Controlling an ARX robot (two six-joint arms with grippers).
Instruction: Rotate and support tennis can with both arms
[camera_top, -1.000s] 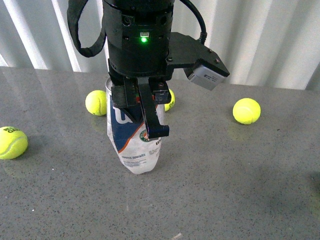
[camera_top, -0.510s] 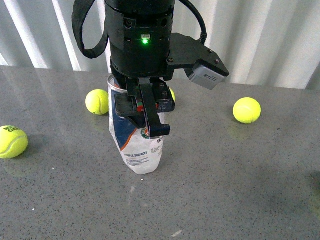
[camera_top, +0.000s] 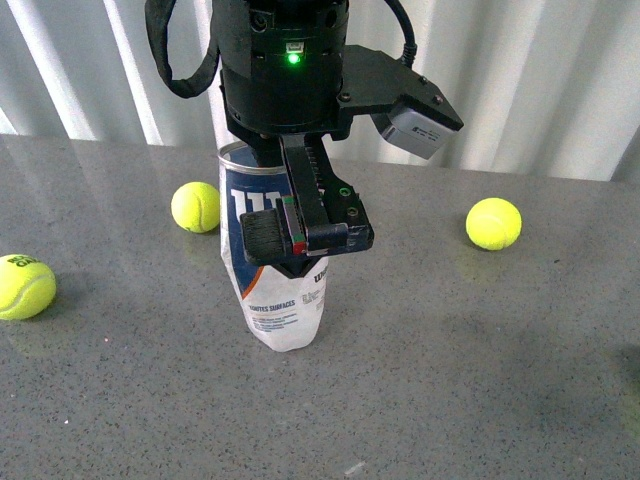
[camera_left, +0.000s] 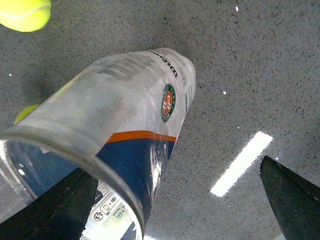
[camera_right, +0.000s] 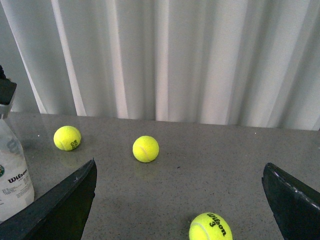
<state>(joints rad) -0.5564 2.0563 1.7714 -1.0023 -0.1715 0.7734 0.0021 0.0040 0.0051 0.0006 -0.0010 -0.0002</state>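
Note:
The tennis can (camera_top: 275, 300) stands roughly upright on the grey table, metal rim on top, navy label with the white W facing me. My left gripper (camera_top: 305, 240) hangs over it from above, open, with its fingers (camera_top: 265, 238) across the front of the can's upper half. In the left wrist view the can (camera_left: 135, 105) lies close to one finger (camera_left: 50, 210), and the left gripper (camera_left: 170, 210) is wide open. My right gripper (camera_right: 179, 200) is open and empty, off to the side, with the can (camera_right: 12, 165) at the edge of its view.
Yellow-green tennis balls lie on the table: one left of the can (camera_top: 195, 206), one at the far left (camera_top: 24, 285), one at the right (camera_top: 493, 222). The right wrist view shows three balls, the nearest (camera_right: 210, 227) between its fingers. A white curtain closes the back.
The left wrist has turned, so its fingers now lie crosswise in front of the can and stand wider apart. The ball behind the can is now hidden.

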